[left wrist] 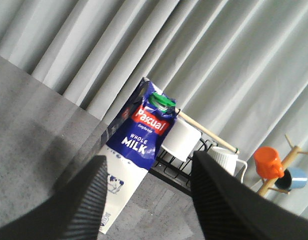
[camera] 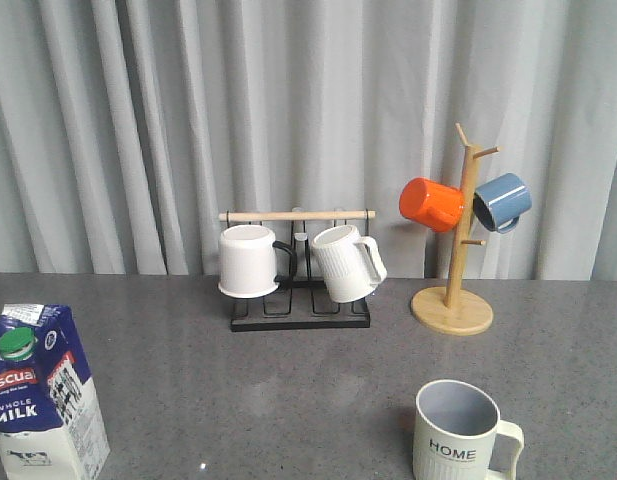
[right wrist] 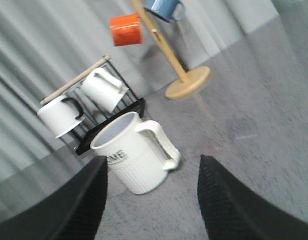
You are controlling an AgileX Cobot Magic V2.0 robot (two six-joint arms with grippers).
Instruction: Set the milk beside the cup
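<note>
Milk [left wrist: 136, 162] stands upright just ahead of the open left gripper [left wrist: 149, 200], between its spread fingers

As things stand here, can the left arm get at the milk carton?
Probably yes. In the left wrist view the milk stands upright straight ahead of the open left claw, with nothing between the fingers and the carton. The rack mugs sit behind it.
</note>
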